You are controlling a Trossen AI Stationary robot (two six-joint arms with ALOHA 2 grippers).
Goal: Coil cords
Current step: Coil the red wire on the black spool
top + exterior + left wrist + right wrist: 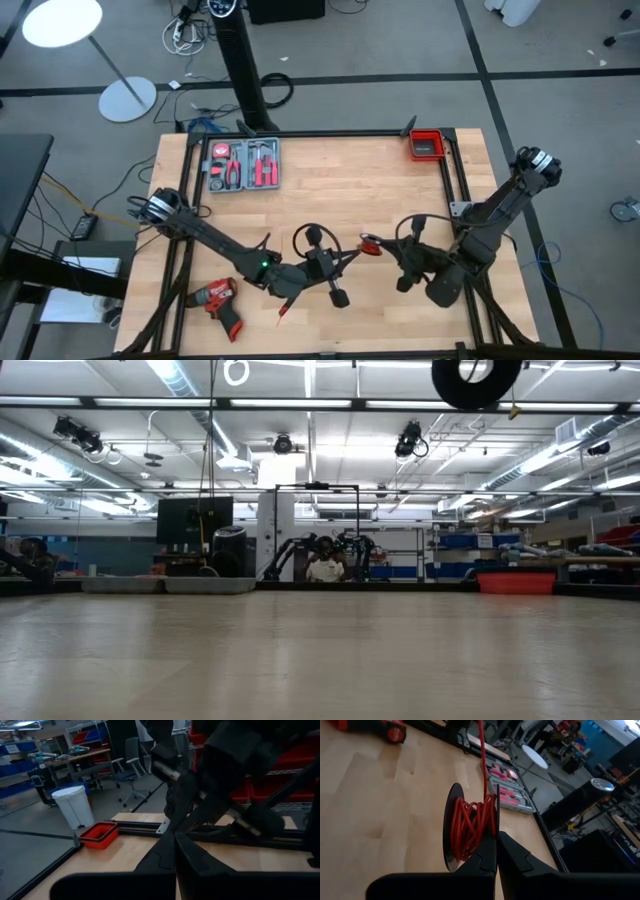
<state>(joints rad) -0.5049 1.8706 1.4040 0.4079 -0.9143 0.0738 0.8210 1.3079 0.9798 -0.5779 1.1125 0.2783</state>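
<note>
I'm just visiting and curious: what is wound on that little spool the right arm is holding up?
Thin red wire is coiled around the spool, one strand running away from it. The right end effector pinches the spool's rim and hides its lower part.

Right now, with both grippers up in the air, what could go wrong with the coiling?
The red wire is wound loosely on the spool that the shut right gripper pinches at the rim; loops could slip off. The left gripper, with its own black cable loop, sits close by, so the cords may tangle.
</note>
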